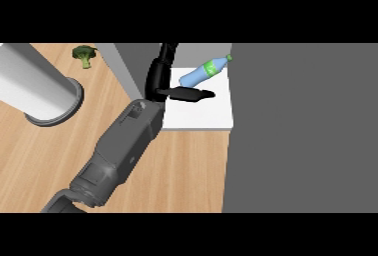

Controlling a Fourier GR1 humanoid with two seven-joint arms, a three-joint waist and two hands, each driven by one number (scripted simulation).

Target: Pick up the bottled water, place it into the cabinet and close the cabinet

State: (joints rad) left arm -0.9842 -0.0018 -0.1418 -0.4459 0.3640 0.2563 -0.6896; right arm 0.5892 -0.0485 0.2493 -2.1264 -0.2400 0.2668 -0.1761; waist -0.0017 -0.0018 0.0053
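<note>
One hand [179,93], probably left, fingers straight beside bottled water [201,74] in cabinet [199,116], broccoli [85,54] apart

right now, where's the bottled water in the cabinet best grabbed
Probably across its clear body, below the green label. The bottled water lies on its side on the cabinet shelf, cap pointing away, so come from the near side, where the left hand is.
</note>
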